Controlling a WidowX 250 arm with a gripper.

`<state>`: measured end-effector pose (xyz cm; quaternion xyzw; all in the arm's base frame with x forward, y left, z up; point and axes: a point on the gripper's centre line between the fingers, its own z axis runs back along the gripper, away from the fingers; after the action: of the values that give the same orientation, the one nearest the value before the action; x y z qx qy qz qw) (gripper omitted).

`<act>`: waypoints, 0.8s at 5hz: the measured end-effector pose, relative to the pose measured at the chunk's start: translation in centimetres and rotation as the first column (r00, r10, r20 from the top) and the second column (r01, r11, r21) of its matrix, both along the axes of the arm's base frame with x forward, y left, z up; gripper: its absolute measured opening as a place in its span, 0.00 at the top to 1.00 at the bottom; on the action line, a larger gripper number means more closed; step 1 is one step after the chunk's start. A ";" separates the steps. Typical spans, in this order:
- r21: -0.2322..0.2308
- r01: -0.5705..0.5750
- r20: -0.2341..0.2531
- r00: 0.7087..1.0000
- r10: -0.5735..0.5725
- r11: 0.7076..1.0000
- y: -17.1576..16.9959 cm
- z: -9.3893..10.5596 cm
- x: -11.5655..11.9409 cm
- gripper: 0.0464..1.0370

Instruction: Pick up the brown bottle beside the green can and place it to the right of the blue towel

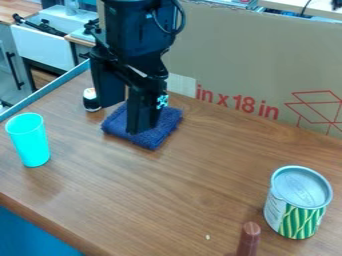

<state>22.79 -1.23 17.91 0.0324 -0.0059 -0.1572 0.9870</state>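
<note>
Right now I have the black gripper [125, 118] hanging over the folded navy cloth [168, 124], its jaws apart with nothing visible between them. Just beside the cloth, I see a small dark bottle with a white top [91, 100]. A turquoise plastic cup [29, 140] stands upright nearer the surface's [180, 190] left edge; at the right sits a lidded green-patterned can [297, 207], near a brown cylindrical object [249, 240].
</note>
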 end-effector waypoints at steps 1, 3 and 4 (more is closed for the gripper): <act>0.000 -0.002 -0.020 1.000 0.002 1.000 0.0 -0.5 -0.1 0.04; -0.019 0.127 0.024 0.992 -0.126 0.992 -4.7 -0.3 -3.6 0.04; -0.017 0.248 0.006 0.969 -0.248 0.969 -8.2 -1.4 -5.2 0.04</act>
<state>17.57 -9.47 16.55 0.0232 -0.0132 -0.2793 0.9598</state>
